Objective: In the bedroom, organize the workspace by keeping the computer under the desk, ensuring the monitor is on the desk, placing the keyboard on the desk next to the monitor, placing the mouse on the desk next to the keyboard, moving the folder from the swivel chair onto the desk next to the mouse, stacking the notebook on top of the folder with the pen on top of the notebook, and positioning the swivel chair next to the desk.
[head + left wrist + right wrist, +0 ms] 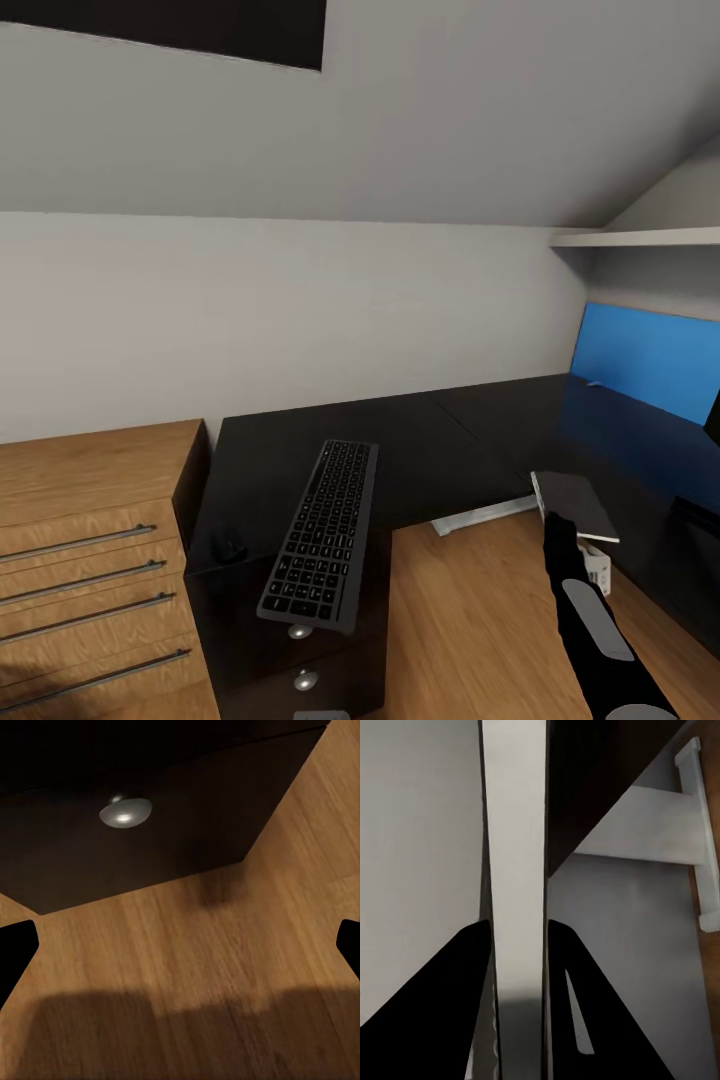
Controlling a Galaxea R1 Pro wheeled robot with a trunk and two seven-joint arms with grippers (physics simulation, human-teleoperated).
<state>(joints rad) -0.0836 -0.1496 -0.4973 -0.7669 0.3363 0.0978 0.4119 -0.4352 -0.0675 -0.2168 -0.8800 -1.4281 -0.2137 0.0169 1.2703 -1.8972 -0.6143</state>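
Over desk [420, 440] inner corner, right gripper [578, 545] clamps notebook [577, 503] by 1 edge; thin pinch may slip. Keyboard [322, 531] overhangs front edge above drawers, could tip. Left gripper [180, 945] spread wide, holding nothing.

Even, soft light; sharp render; glossy desk [420, 440] sheen; blurred shadows on wooden floor [225, 967].

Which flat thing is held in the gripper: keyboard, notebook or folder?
The notebook. The right gripper clamps its edge above the desk, while the keyboard and folder rest ungripped.
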